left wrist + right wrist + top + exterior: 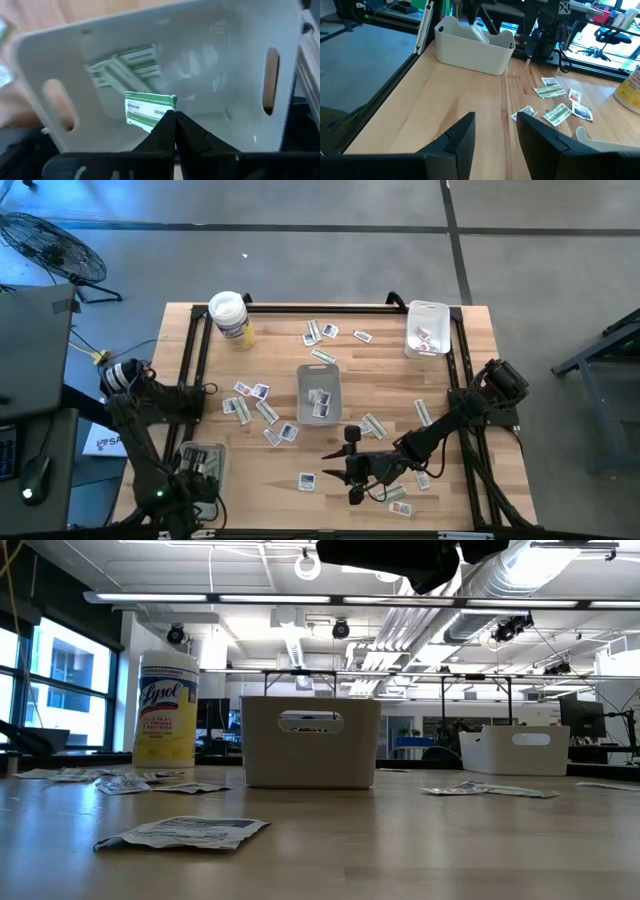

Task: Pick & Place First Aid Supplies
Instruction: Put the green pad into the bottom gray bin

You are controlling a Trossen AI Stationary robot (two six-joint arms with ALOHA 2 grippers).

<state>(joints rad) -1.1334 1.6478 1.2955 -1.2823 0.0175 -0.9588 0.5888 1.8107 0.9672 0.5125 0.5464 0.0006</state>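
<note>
Left claw (174, 116) pinching green-printed packet (148, 109) over tray (100, 60), right claw (352, 465) open — wood table (480, 350).

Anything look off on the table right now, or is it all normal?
Nothing looks damaged or spilled. Loose packets lie scattered at odd angles, awaiting sorting. The left claw is shut on a green-print packet over the near-left tray; the right claw is open.

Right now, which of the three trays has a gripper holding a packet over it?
The tray at the table's near-left corner: the left gripper pinches a green-striped packet above it.
</note>
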